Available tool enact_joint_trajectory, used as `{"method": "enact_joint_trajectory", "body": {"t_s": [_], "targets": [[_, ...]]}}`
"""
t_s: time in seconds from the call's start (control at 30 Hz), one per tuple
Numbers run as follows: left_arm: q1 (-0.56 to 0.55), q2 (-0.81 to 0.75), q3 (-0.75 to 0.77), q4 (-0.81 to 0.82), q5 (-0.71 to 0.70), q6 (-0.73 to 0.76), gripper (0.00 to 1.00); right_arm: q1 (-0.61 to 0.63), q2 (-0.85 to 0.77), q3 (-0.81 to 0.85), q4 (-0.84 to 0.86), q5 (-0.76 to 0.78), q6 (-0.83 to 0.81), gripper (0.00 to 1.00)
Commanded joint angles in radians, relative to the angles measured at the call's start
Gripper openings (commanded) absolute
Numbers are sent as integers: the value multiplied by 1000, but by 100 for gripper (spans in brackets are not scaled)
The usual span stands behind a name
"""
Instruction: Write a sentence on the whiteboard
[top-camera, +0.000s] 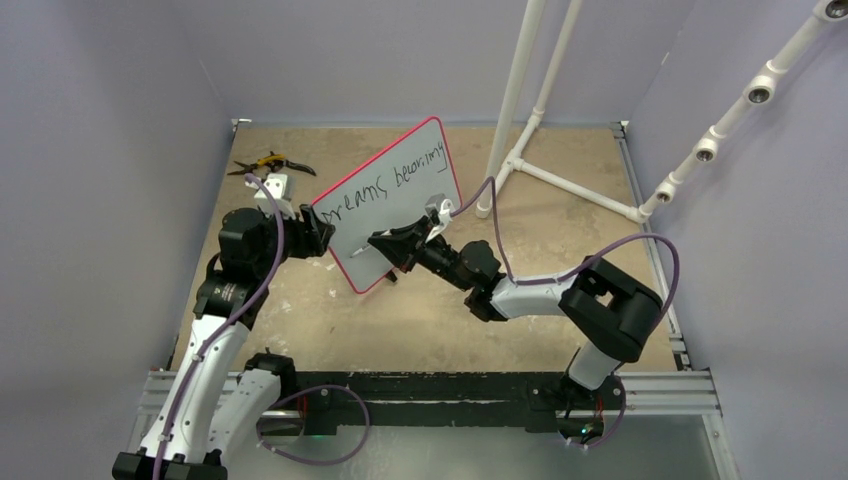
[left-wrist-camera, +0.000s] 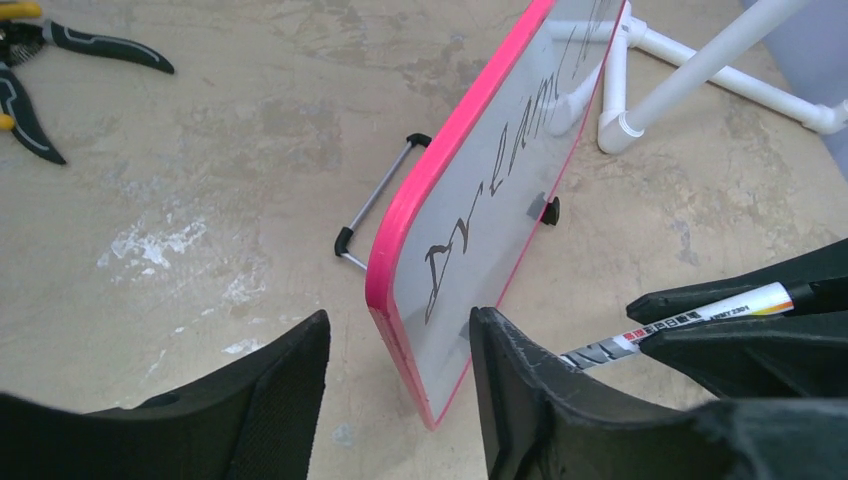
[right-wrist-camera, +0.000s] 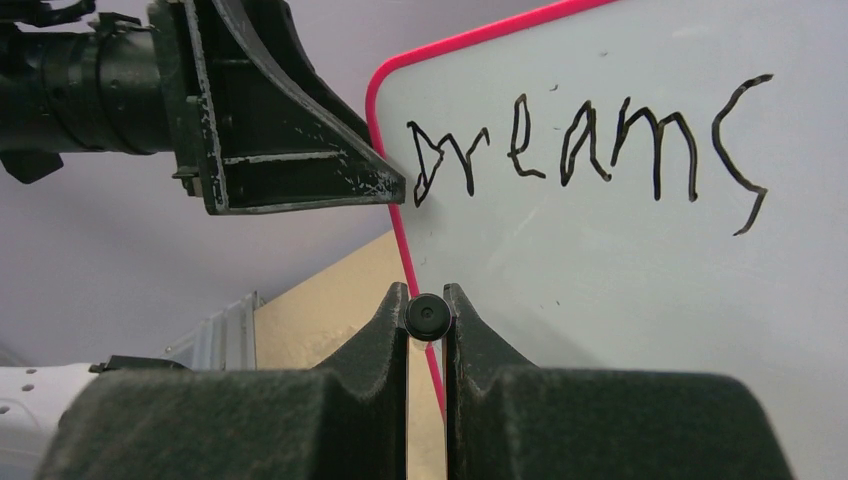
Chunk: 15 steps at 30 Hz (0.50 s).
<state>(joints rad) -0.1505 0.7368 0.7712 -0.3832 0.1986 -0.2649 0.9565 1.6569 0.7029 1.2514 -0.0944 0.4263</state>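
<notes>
The whiteboard (top-camera: 395, 228) stands tilted on the table, with a red-pink rim. The sentence (top-camera: 385, 187) on it reads "Dreams becoming" in one line; only "Dreams" (right-wrist-camera: 590, 150) shows in the right wrist view. My left gripper (top-camera: 322, 228) is open, its jaws straddling the board's left edge near its top without clamping it. One of its fingers (right-wrist-camera: 300, 150) lies by the "D". My right gripper (top-camera: 377, 241) is shut on a marker (right-wrist-camera: 427, 317), in front of the board's lower left face. The marker's barrel (left-wrist-camera: 690, 320) shows in the left wrist view, its tip hidden.
Yellow-and-black pliers (top-camera: 268, 163) lie at the far left of the table. A white pipe frame (top-camera: 520, 150) stands behind the board on the right. The board's wire stand (left-wrist-camera: 380, 200) juts out behind it. Purple walls enclose the table.
</notes>
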Motion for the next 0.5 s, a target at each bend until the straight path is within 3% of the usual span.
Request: {"method": "enact_joint_trajectory", "body": {"t_s": [0.0, 0.47], "targets": [[3, -24, -23, 90, 25, 46, 46, 15, 20, 45, 76, 49, -13, 0], [3, -16, -37, 95, 20, 59, 26, 21, 57, 54, 108, 175, -31, 0]]}}
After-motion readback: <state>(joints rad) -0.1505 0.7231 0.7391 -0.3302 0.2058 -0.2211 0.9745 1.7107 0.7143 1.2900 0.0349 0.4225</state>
